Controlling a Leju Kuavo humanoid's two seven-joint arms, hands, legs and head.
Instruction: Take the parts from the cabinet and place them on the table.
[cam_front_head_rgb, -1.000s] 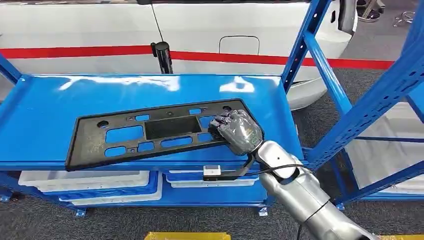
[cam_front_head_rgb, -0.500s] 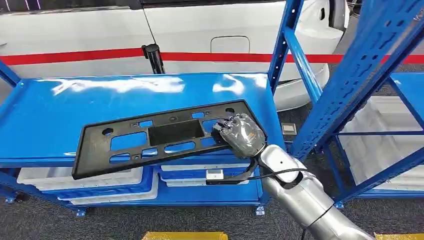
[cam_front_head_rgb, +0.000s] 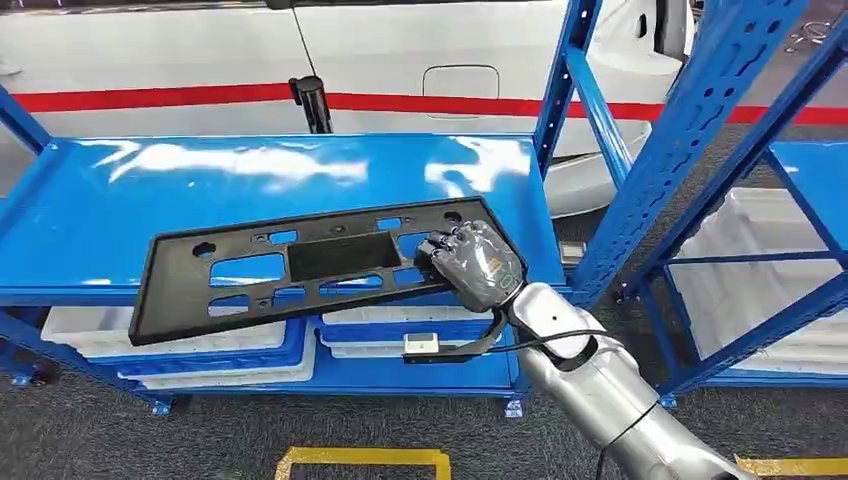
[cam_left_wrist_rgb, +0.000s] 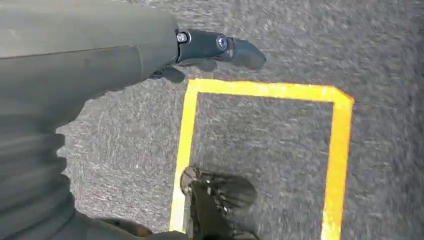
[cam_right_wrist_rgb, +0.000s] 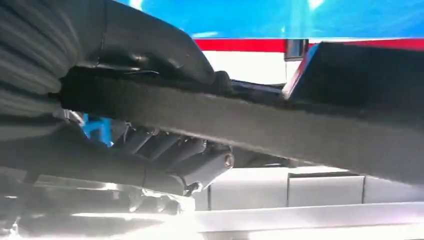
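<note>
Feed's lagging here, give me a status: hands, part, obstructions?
Right hand grips black panel at its right end, near edge overhanging the blue shelf. Left hand hangs over floor, holding nothing. Blue upright stands close right of panel.

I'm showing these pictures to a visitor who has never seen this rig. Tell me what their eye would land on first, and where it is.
First, the long black plastic panel with cut-out windows, held at its right end by the right hand and jutting out past the front edge of the bright blue shelf. Behind the rack stands a white car with a red barrier belt in front of it. On the dark floor, yellow tape lines lie below the left hand.
</note>
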